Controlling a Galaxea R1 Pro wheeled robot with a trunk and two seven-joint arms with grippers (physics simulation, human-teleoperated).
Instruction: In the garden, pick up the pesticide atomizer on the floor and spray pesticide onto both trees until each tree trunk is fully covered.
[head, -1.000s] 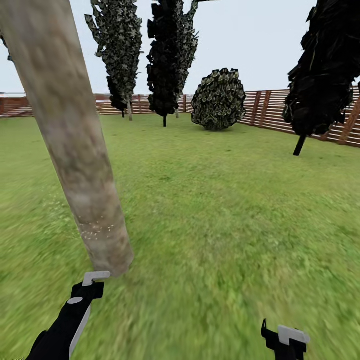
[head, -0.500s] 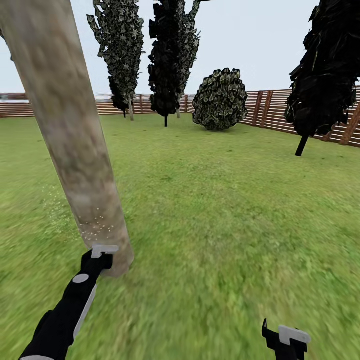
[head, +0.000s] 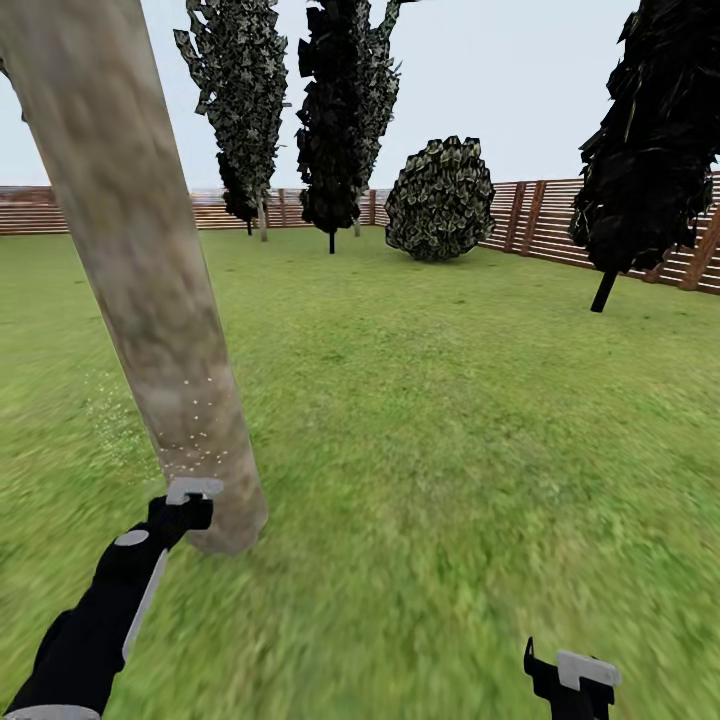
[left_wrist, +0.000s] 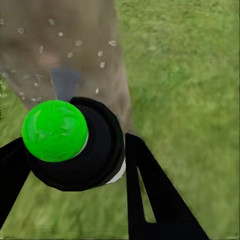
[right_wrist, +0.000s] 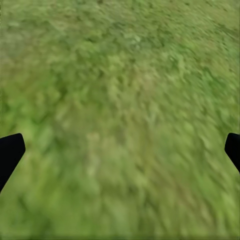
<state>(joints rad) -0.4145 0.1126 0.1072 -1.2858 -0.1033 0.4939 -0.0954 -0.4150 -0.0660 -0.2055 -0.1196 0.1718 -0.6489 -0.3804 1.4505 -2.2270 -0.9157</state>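
Note:
One thick grey-brown tree trunk (head: 140, 260) leans across the left of the head view, its top cut off. Tiny white pesticide specks (head: 195, 440) dot its lower bark and the air just left of it. My left gripper (head: 185, 508) hovers right at the trunk's base, shut on the pesticide atomizer (left_wrist: 75, 145), a black bottle with a bright green round cap. Its pale nozzle (head: 193, 490) points at the bark. In the left wrist view the speckled trunk (left_wrist: 65, 40) is close behind the bottle. My right gripper (head: 572, 672) hangs open low over grass, holding nothing.
The green lawn (head: 450, 400) stretches ahead to a brown slatted fence (head: 540, 215). Four thin-stemmed dark columnar trees (head: 340, 120) and a round shrub (head: 440, 200) stand at the back. Another dark tree (head: 650, 150) leans at the right.
My left arm has lifted the atomizer up against the trunk's base, then shifted it slightly left. More white specks show on the bark. The right gripper has stayed put.

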